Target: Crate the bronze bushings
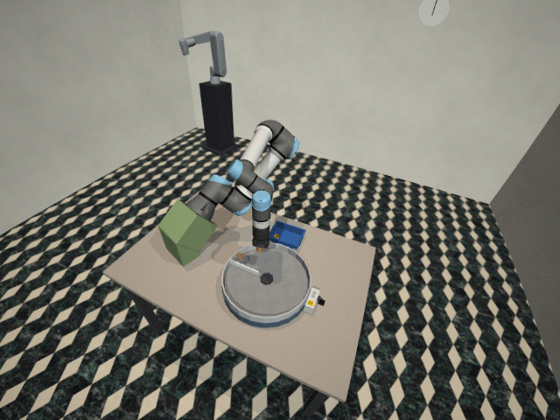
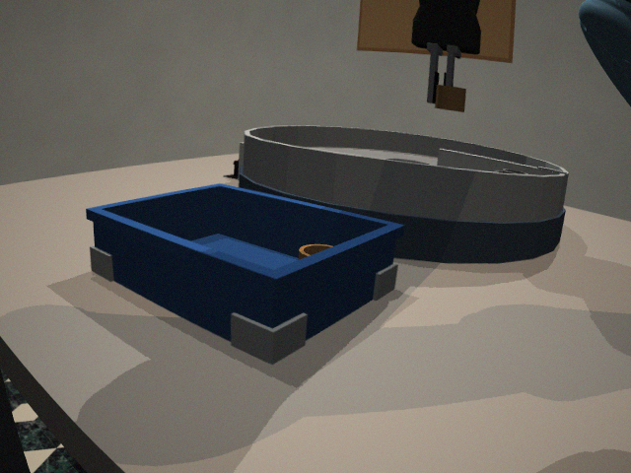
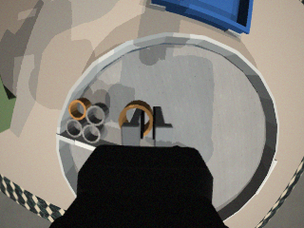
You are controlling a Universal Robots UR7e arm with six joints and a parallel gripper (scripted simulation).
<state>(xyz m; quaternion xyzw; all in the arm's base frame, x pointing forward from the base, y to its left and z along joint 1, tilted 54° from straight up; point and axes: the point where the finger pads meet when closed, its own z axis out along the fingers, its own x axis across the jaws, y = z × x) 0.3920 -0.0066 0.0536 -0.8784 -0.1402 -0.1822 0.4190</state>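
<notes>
Blue crate (image 1: 287, 241) (image 2: 183, 285) (image 3: 209, 15): one bronze bushing inside. Turning table (image 1: 267, 318) (image 2: 397, 188) (image 3: 272, 128): one bronze bushing (image 1: 239, 255) (image 3: 76, 110) and three steel bushings. Gripper (image 2: 441, 101) (image 3: 148, 116), pointing down above it, is clamped on another bronze bushing's wall.

The turning table (image 1: 289, 302) (image 2: 315, 170) (image 3: 190, 39) has a smooth, matt grey bed that looks like brushed metal, faintly streaked; its navy base looks like painted plastic or metal, which of them I cannot tell. The crate (image 1: 296, 244) (image 2: 177, 285) (image 3: 209, 20) looks like smooth blue plastic with a low sheen, its corner guards (image 2: 254, 338) flat grey. The bronze bushing at the tool (image 1: 258, 248) (image 2: 450, 98) (image 3: 148, 116) has a warm, orange-brown metal look, fairly dull; the steel bushings (image 3: 89, 114) look like plain grey metal. The tool (image 2: 442, 101) (image 3: 148, 116) pairs a matt black housing with grey, metal-looking fingers. The worktop (image 1: 334, 347) (image 2: 458, 433) (image 3: 38, 147) is smooth, matt beige. The floor (image 1: 451, 289) looks like polished stone tile, its dark pieces veined like marble.
</notes>
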